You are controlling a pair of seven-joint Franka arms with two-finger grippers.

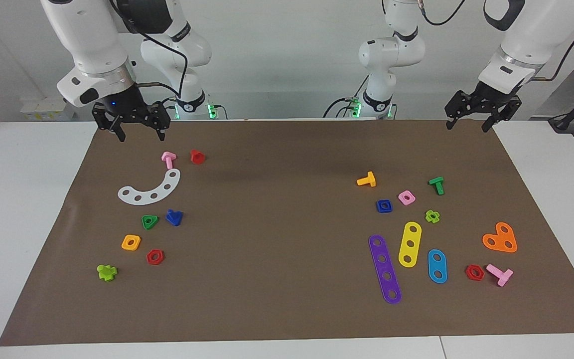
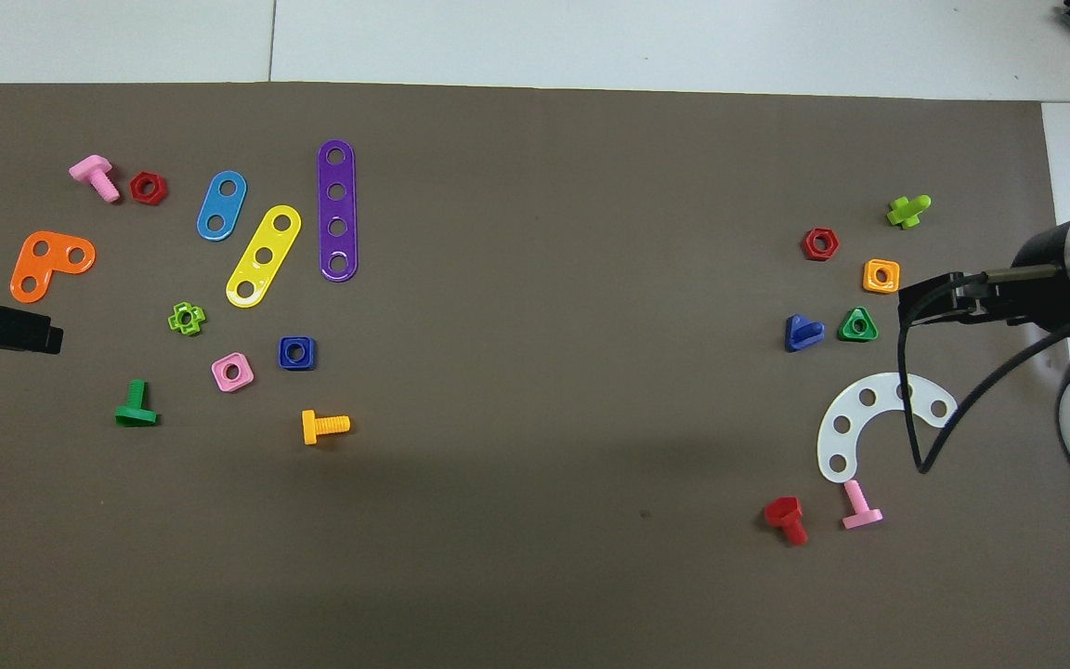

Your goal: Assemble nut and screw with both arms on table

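The dark-blue square nut (image 1: 384, 206) lies flat on the brown mat (image 1: 277, 199) toward the left arm's end, beside a pink square nut (image 1: 406, 197); it also shows in the overhead view (image 2: 296, 352). The dark-blue screw with a triangular head (image 1: 174, 217) lies toward the right arm's end, beside a green triangular nut (image 1: 149, 222); it also shows in the overhead view (image 2: 802, 333). My right gripper (image 1: 140, 133) hangs open and empty over the mat at its own end. My left gripper (image 1: 469, 125) hangs open and empty over the mat at its own end.
Around the screw lie a white curved strip (image 1: 150, 190), a pink screw (image 1: 168, 159), a red screw (image 1: 197, 156), an orange-yellow square nut (image 1: 131, 242) and a red hex nut (image 1: 155, 257). Around the nut lie an orange screw (image 1: 367, 179), a green screw (image 1: 437, 185) and yellow (image 1: 409, 244), purple (image 1: 384, 269) and blue (image 1: 437, 266) strips.
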